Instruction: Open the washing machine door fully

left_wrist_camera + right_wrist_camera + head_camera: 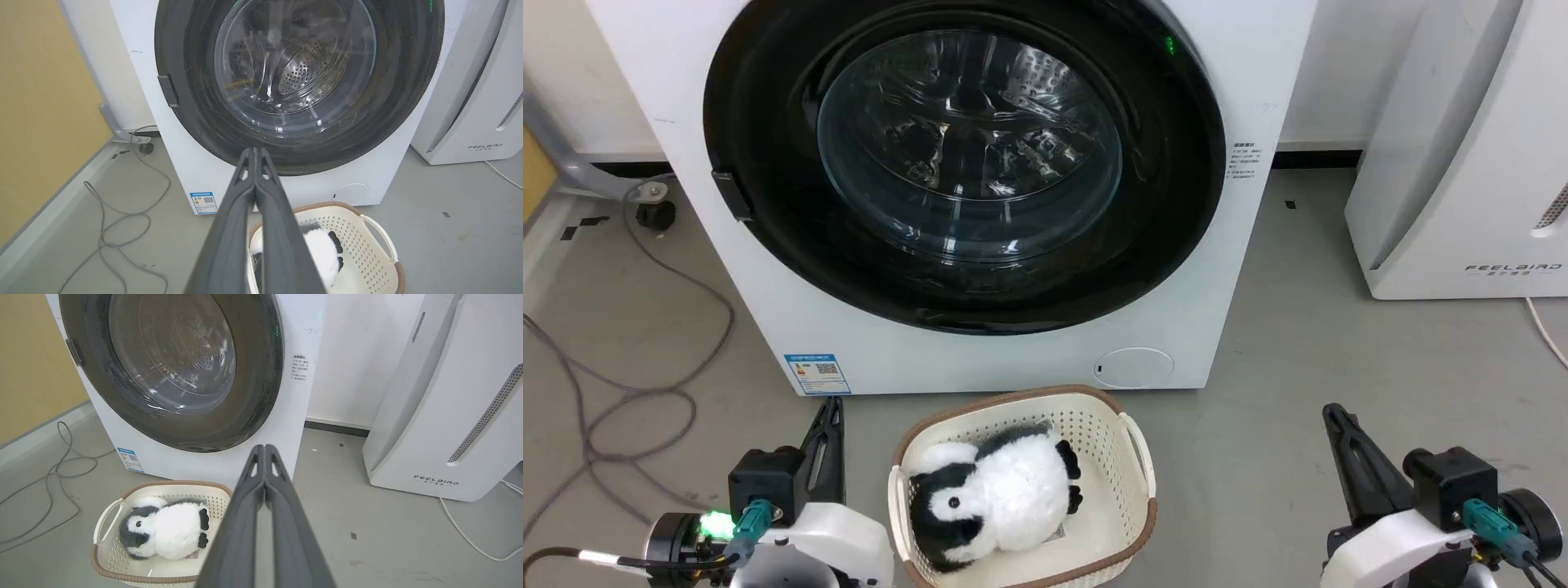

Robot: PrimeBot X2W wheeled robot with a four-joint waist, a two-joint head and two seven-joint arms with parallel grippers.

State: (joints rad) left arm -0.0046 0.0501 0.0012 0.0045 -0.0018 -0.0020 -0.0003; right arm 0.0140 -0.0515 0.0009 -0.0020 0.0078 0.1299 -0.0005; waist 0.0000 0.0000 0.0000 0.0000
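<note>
Before the closed washing machine door point(964, 163), left tool point(832, 406) and right tool point(1331, 412) both pinched together, empty.

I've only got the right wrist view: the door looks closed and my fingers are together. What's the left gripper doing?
Observer: The left gripper is shut and empty. It's aimed at the lower rim of the washing machine door but not touching it.
Operator: Is anything on the machine front hidden behind my fingers?
Observer: Yes, a round cover flap, low on the right of the washing machine, just behind the basket.
Operator: And on the floor left of the machine?
Observer: A small caster wheel sits there, near the wall.
</note>
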